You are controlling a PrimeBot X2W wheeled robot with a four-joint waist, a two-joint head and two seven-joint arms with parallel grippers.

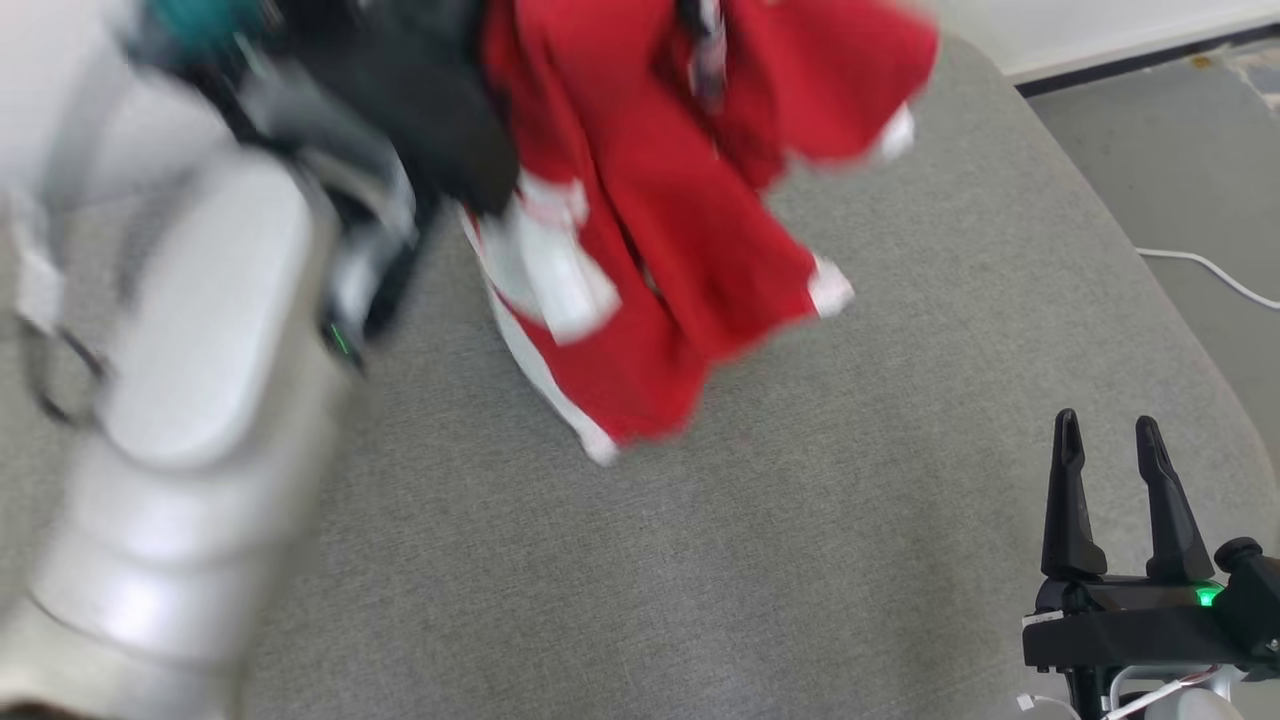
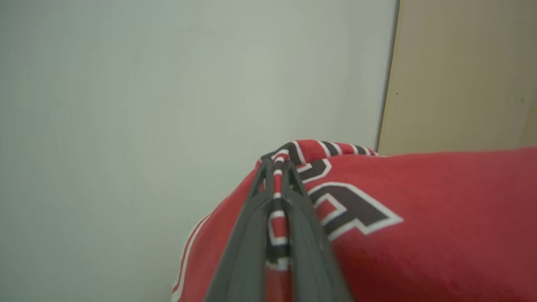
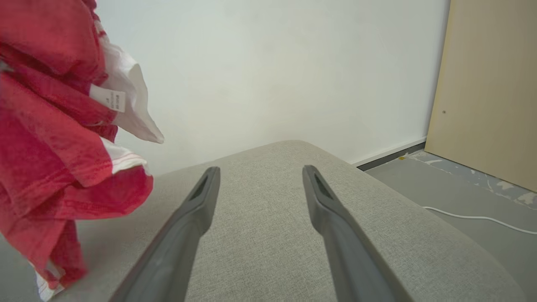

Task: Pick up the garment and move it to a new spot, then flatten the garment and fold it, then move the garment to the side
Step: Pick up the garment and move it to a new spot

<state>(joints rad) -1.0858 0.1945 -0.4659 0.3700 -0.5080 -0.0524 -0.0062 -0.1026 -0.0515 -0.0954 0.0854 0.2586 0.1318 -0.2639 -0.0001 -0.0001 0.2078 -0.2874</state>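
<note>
The left jaws are closed tight on the garment; their two dark fingers nip a fold of red cloth with white-edged black lettering and striped trim, and cloth shows in the thin gap between them. The garment hangs bunched from that grip above the counter, over its far half and around the middle of the head view; it is red with white patches and a white label; its lowest hem comes down close to the grey fabric top, and I cannot tell whether it touches. The pale left forearm crosses the counter's left edge in the head view, blurred. The right jaws stand wide open and hold nothing; their fingers rise over the near right corner of the counter, well apart from the garment; in the right wrist view they point across the grey top toward a far rounded corner, with the garment hanging to their left. Beyond the counter's right edge lies a grey floor with a white cable on it; behind stand a pale wall and a light wooden panel.
</note>
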